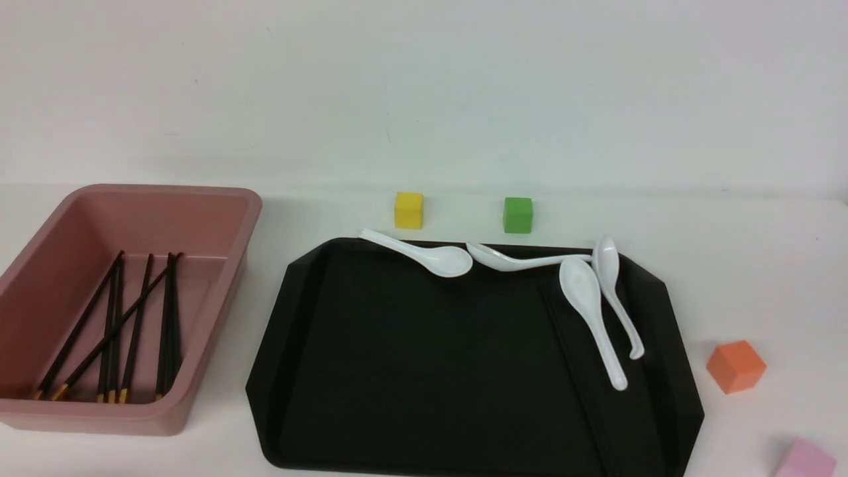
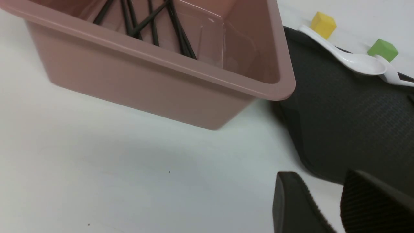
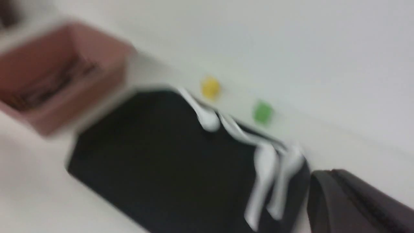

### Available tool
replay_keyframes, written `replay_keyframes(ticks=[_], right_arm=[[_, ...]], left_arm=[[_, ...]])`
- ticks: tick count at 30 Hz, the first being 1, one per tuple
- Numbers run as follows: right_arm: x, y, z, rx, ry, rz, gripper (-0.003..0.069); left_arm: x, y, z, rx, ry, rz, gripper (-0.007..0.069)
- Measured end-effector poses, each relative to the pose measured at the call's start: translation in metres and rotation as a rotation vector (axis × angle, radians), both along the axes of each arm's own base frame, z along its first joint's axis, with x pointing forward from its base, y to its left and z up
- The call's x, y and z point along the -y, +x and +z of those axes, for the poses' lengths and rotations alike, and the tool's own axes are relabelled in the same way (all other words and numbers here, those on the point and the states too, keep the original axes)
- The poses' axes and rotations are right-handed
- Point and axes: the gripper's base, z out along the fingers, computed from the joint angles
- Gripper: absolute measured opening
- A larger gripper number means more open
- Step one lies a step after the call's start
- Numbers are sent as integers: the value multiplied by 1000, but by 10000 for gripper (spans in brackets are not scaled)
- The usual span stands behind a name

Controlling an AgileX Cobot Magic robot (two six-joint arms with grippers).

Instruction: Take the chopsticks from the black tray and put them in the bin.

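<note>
Closest to its lens, in the left wrist view, is the left tool (image 2: 320,174). Its two dark fingers stand a little apart and nothing is between them. It hangs over the white surface (image 2: 97,168), near a corner of the black tray (image 2: 349,123).

Going from left to right in the front view, first comes one pink bin (image 1: 99,218). The chopsticks (image 1: 114,331) lie inside it on the floor, gold ends toward the camera. They cross each other, so I count about eight and cannot be exact. Next is the one black tray, which carries four white spoons (image 1: 586,291) along its far and right part. Thin dark lines (image 1: 576,371) run beside the spoons toward the near rim; whether they are more chopsticks I cannot tell. Behind the tray stand one yellow cube (image 1: 408,211) and one green cube (image 1: 517,214).

One orange cube (image 1: 735,366) and one pink block (image 1: 805,460) show only in the front view. The left wrist view shows just two spoons. The right wrist view is blurred; the right tool (image 3: 326,179) there is closed and empty.
</note>
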Motion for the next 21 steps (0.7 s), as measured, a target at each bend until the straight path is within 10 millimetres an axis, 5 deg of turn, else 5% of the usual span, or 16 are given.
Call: replay_keyframes(ticks=[5,8,21], right_arm=[[-23,13,-57,30,54,86,-1],[-33,20,-73,16,58,110,1],[-38,24,-72,54,91,132,8]], left_arm=[[0,0,0,-1,0,0,238],[0,0,0,-1,0,0,238],[0,0,0,-1,0,0,238]])
